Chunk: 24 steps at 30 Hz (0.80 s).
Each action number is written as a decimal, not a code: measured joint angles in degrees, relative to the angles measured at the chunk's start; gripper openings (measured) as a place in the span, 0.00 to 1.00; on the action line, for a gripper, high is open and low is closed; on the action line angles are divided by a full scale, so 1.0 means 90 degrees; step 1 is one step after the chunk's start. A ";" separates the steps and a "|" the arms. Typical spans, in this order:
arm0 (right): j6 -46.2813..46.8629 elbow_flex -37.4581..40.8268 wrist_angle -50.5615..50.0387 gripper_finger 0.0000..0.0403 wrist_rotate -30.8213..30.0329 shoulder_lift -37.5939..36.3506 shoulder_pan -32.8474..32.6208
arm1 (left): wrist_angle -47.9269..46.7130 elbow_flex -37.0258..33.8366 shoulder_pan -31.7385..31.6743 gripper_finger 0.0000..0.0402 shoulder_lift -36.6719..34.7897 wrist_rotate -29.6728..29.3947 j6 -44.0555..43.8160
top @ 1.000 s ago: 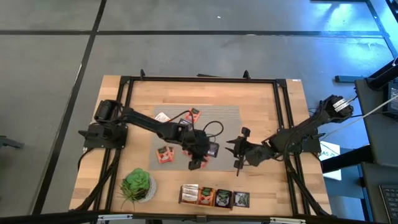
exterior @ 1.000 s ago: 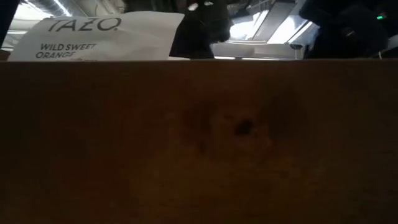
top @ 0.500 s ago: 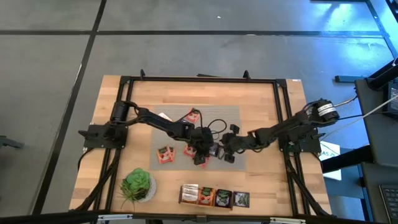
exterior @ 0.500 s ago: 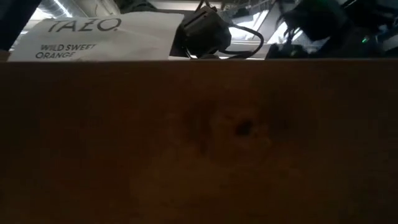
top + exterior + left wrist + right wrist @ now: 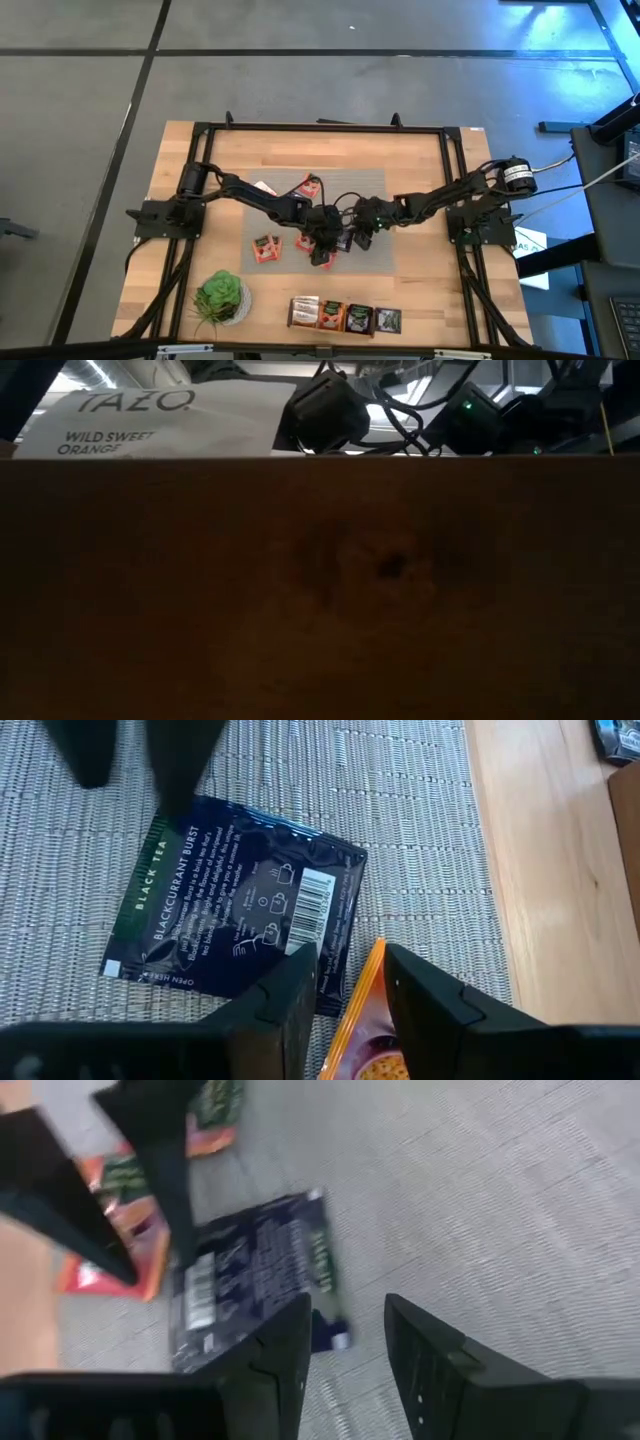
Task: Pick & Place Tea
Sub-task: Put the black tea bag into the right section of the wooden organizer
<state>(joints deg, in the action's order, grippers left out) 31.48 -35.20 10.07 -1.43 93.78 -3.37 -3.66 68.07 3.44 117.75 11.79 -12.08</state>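
My two arms are matte black all over, built from slim tubular links joined by chunkier round joints. The left arm and right arm each sit on a black bracket base bolted to the frame. The right shoulder motor shows a pale round cap. Thin black cables loop loosely off the wrists. A small green light glows on one wrist housing. My left pincer has two blocky, angular black fingers with flat faces.

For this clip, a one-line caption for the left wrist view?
Left gripper, fingers open, over an orange sachet beside a black Blackcurrant Burst sachet on the grey mat.
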 joint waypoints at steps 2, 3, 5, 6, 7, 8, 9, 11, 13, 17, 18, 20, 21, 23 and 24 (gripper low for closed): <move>0.0006 0.0000 0.0029 0.32 0.0240 -0.0002 0.0002 | 0.0005 -0.0007 0.0000 0.30 0.0005 -0.0004 0.0018; 0.0018 0.0000 0.0050 0.32 0.0341 -0.0001 0.0002 | 0.0020 -0.0014 0.0000 0.30 0.0005 -0.0007 0.0065; 0.0098 0.0000 0.0049 0.32 0.0352 -0.0002 0.0000 | 0.0053 -0.0021 0.0000 0.29 0.0009 -0.0007 0.0137; 0.0100 0.0000 0.0049 0.32 0.0352 -0.0002 0.0000 | 0.0083 -0.0023 0.0000 0.29 0.0010 -0.0009 0.0145; 0.0074 0.0000 0.0048 0.32 0.0352 0.0000 0.0000 | 0.0109 -0.0026 0.0000 0.29 0.0010 -0.0009 0.0147; -0.0029 0.0000 0.0049 0.33 0.0369 -0.0002 0.0000 | 0.0114 -0.0026 0.0000 0.29 0.0010 -0.0009 0.0148; -0.0121 0.0000 0.0047 0.33 0.0425 -0.0002 0.0002 | 0.0109 -0.0026 0.0000 0.29 0.0010 -0.0012 0.0146; -0.0288 0.0000 0.0048 0.33 0.0462 -0.0002 0.0000 | 0.0112 -0.0026 0.0000 0.28 0.0010 -0.0014 0.0148; -0.0363 0.0000 0.0049 0.34 0.0462 -0.0002 0.0000 | 0.0112 -0.0026 0.0007 0.28 0.0010 -0.0017 0.0148; -0.0209 0.0000 0.0048 0.43 0.0448 -0.0002 0.0016 | 0.0120 -0.0029 0.0022 0.28 0.0010 -0.0043 0.0164; -0.0113 0.0000 0.0049 0.46 0.0425 -0.0002 0.0024 | 0.0131 -0.0029 0.0022 0.28 0.0010 -0.0041 0.0205; -0.0024 0.0000 0.0073 0.52 0.0401 -0.0002 0.0031 | 0.0166 -0.0033 0.0022 0.28 0.0010 -0.0045 0.0300; 0.0003 0.0000 0.0094 0.55 0.0399 -0.0002 0.0029 | 0.0193 -0.0033 0.0022 0.28 0.0010 -0.0044 0.0311; 0.0253 0.0000 0.0107 0.58 0.0401 -0.0002 0.0029 | 0.0234 -0.0038 0.0022 0.28 0.0010 -0.0043 0.0311; 0.0404 0.0000 0.0102 0.60 0.0401 -0.0001 0.0029 | 0.0245 -0.0038 0.0022 0.28 0.0010 -0.0046 0.0311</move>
<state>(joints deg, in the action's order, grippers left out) 35.12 -35.20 10.99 2.17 93.77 -3.11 -1.45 67.72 3.64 117.84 11.38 -9.28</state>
